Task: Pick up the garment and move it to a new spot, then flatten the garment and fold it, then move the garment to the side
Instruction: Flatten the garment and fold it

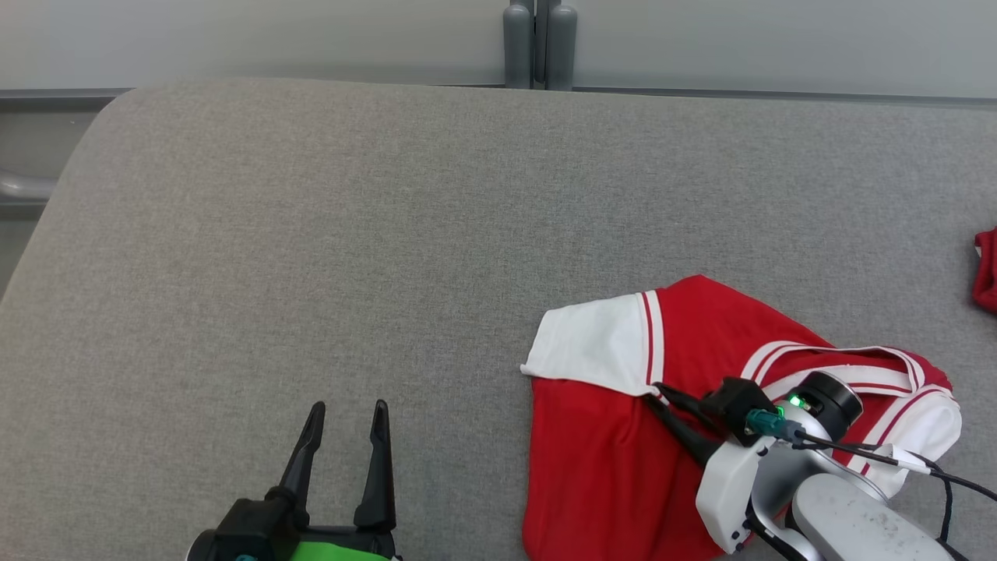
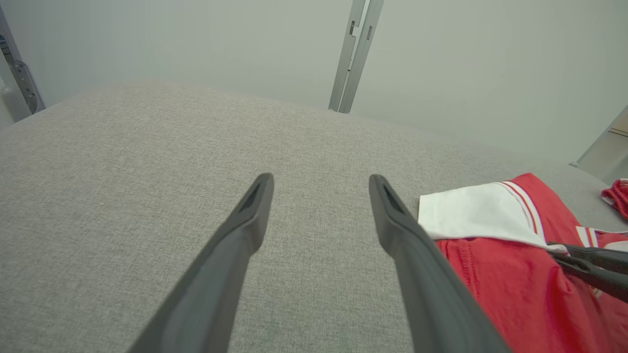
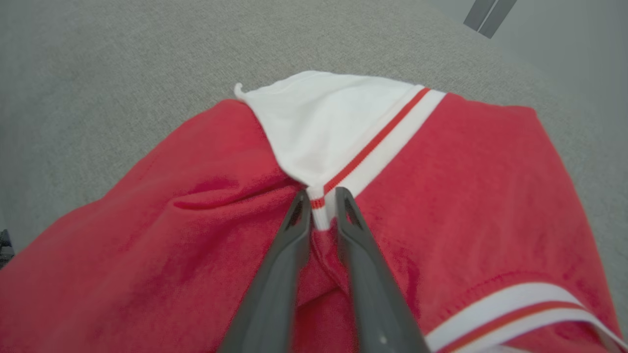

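Left hand over grey fabric surface, red garment, pale wall behind

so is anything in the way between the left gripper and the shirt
Nothing visible. Just bare grey cushion lies between the open left gripper and the white sleeve of the shirt to its right.

Grey fabric-covered tabletop with a rounded far-left corner. A red garment with white, red-striped sleeves lies crumpled on its near right part; a second red cloth lies at the right edge, well apart.
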{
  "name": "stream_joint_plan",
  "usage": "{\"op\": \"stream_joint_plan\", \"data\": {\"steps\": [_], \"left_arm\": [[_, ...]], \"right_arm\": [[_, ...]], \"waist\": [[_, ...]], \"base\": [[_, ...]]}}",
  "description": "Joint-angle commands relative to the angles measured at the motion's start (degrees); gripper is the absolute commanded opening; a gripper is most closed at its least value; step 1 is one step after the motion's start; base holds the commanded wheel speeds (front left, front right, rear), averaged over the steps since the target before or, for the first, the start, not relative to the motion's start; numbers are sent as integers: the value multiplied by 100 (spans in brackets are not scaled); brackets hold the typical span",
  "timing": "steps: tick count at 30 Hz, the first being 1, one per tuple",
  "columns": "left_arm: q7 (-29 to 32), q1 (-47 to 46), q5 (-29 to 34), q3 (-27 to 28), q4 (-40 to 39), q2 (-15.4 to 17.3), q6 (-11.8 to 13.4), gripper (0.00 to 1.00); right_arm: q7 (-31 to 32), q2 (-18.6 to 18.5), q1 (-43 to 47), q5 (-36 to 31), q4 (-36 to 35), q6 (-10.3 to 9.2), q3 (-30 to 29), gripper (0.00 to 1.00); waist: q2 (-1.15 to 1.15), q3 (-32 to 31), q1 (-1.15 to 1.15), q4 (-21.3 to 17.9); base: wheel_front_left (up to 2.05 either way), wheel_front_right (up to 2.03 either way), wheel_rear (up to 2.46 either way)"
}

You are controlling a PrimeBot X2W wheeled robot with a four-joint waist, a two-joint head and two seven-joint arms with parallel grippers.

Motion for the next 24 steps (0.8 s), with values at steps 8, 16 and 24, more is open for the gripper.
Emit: {"op": "stream_joint_plan", "data": {"steps": [8, 16, 24], "left_arm": [[-16, -11, -39, 10, 27, 2, 57, 100], [-16, 10, -50, 10, 60, 2, 37, 100], [-16, -107, -113, -128, 178, 3, -24, 100]], "right_arm": [[-28, -80, -211, 168, -189, -7, -197, 0], [437, -138, -855, 1005, -1408, -7, -689, 0], [1268, 86, -1907, 1804, -1541, -7, -1343, 0]], "waist": [[0, -84, 0, -16], [0, -225, 0, -92], [0, -414, 0, 90]], "base": [[0, 0, 0], [0, 0, 0], [0, 0, 0]]}}
